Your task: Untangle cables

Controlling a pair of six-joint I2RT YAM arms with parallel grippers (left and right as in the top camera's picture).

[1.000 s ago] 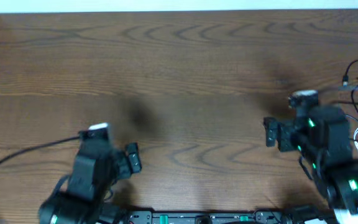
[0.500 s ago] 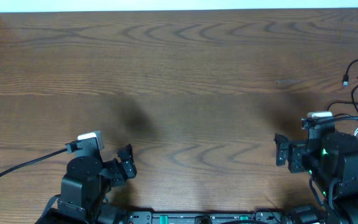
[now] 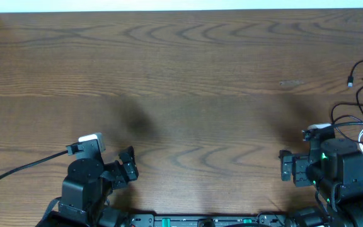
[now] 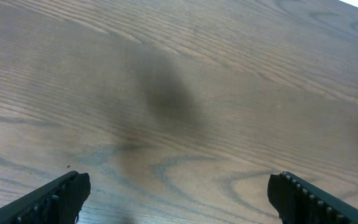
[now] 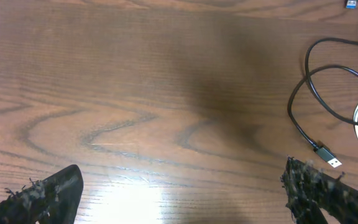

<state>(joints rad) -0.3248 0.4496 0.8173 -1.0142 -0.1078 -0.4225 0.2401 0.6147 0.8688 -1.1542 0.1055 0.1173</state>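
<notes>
Cables (image 5: 323,152) loose on table (image 3: 200,75), far right | left hand (image 4: 179,202) apart | right hand (image 5: 182,196) apart

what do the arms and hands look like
The left arm and right arm are black and blocky, each with a white block. Green lights glow on the right one; a thick black cable trails from the left. Left hand and right hand have black ridged fingers, the right's frayed.
</notes>
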